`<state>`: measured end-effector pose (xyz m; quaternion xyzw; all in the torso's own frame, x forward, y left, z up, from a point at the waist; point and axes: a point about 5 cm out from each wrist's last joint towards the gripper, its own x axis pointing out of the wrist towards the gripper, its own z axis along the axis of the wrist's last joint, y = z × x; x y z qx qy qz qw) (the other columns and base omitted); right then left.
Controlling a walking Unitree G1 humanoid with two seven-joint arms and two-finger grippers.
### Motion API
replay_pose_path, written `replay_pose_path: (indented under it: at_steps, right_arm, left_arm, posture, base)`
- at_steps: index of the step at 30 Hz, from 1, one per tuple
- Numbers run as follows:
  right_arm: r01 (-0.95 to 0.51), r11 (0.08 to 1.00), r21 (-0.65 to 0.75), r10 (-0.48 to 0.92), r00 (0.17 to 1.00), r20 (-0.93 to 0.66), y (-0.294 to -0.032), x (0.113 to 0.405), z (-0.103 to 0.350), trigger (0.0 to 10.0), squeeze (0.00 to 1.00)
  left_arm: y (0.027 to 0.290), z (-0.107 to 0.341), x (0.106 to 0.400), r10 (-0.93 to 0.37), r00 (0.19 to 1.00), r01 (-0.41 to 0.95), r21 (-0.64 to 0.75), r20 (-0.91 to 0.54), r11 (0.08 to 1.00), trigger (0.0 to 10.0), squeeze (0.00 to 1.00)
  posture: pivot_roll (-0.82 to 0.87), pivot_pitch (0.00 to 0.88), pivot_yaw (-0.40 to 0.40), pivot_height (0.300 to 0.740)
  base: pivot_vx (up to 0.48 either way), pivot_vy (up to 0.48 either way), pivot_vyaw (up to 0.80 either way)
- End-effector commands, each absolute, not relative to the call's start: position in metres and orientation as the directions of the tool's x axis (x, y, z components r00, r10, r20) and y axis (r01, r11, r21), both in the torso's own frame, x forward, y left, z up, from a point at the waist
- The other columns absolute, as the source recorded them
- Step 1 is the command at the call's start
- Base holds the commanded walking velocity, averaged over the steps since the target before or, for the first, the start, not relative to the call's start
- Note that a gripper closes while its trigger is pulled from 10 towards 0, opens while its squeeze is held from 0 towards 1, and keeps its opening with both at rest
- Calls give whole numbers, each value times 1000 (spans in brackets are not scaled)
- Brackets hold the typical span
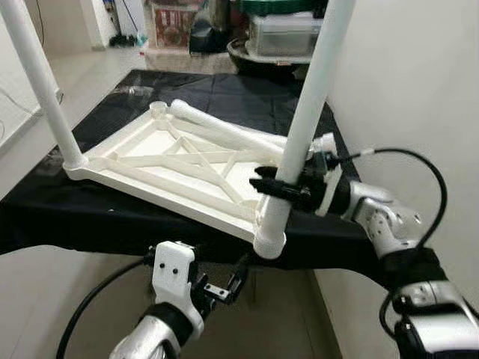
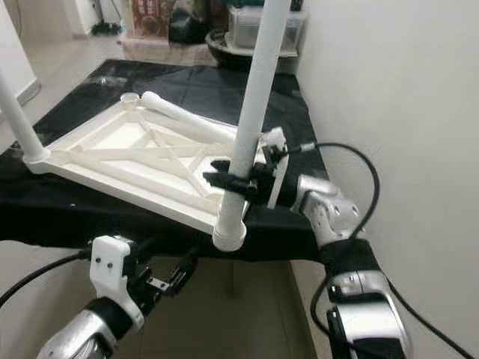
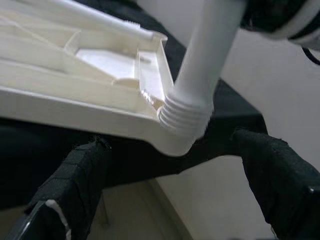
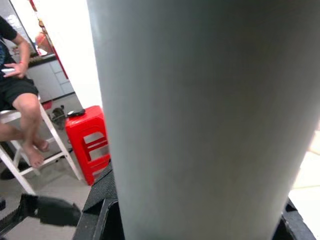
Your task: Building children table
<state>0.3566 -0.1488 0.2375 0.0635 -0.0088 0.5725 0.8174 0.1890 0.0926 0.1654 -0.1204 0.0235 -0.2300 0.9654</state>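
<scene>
Even, soft indoor light is seen throughout. The white table top (image 1: 179, 161) is slightly overexposed against the black cloth (image 1: 45, 213). Both wrist views are blurred at close range, and the leg (image 4: 200, 115) is rendered grey and out of focus.

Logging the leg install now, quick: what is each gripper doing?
Left gripper: open, empty, below the tabletop corner.
Right gripper: shut on the upright table leg.
</scene>
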Motion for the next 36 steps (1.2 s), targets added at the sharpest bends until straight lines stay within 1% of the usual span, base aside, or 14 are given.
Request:
replay_pose_path:
  at_steps: [1, 4, 5, 9, 15, 17, 23, 26, 29, 34, 36]
  right_arm:
    - [-939, 335, 73, 936, 341, 92, -149, 360, 241, 10000, 0]
    - [-941, 332, 68, 936, 337, 96, -149, 362, 243, 10000, 0]
    - [-947, 314, 74, 943, 320, 95, -149, 362, 243, 10000, 0]
    - [-952, 298, 74, 949, 304, 86, -150, 361, 240, 10000, 0]
    - [-951, 301, 76, 950, 306, 66, -149, 362, 233, 10000, 0]
    - [-943, 328, 61, 941, 331, 68, -147, 364, 231, 10000, 0]
    - [-934, 355, 49, 931, 358, 74, -144, 368, 228, 10000, 0]
    - [-919, 391, 48, 917, 393, 68, -139, 370, 224, 10000, 0]
    - [-913, 406, 39, 910, 408, 68, -138, 371, 223, 10000, 0]
    - [-855, 519, 9, 850, 517, 104, -131, 380, 225, 10000, 0]
    - [-838, 546, 1, 832, 542, 114, -128, 382, 226, 10000, 0]
  left_arm:
    - [89, 164, 182, -481, 877, 465, -243, -7, 851, 10000, 0]
    - [87, 163, 179, -495, 869, 478, -235, -17, 846, 10000, 0]
    - [86, 163, 177, -497, 867, 479, -237, -19, 845, 10000, 0]
    - [87, 163, 176, -498, 867, 480, -231, -23, 846, 10000, 0]
    - [87, 163, 175, -499, 866, 482, -225, -27, 847, 10000, 0]
    - [87, 163, 175, -497, 867, 480, -222, -26, 849, 10000, 0]
    - [87, 164, 175, -493, 869, 478, -215, -24, 852, 10000, 0]
    - [89, 165, 176, -483, 875, 469, -207, -21, 859, 10000, 0]
    - [89, 166, 176, -480, 877, 467, -204, -18, 860, 10000, 0]
    - [90, 170, 180, -472, 882, 462, -191, -5, 866, 10000, 0]
    - [90, 170, 180, -471, 882, 462, -188, -3, 867, 10000, 0]
  posture:
    - [91, 176, -72, 740]
    - [93, 176, -74, 740]
    - [94, 177, -75, 740]
    - [94, 174, -74, 740]
    - [95, 172, -73, 740]
    - [96, 171, -70, 740]
    - [98, 176, -69, 740]
    - [99, 183, -70, 740]
    - [99, 184, -73, 740]
    - [97, 190, -73, 740]
    - [97, 190, -73, 740]
  base:
    - [0, 0, 0]
    - [0, 0, 0]
    - [0, 0, 0]
    - [0, 0, 0]
    - [0, 0, 0]
    - [0, 0, 0]
    - [0, 0, 0]
    - [0, 0, 0]
    - [0, 0, 0]
    - [0, 0, 0]
    - [0, 0, 0]
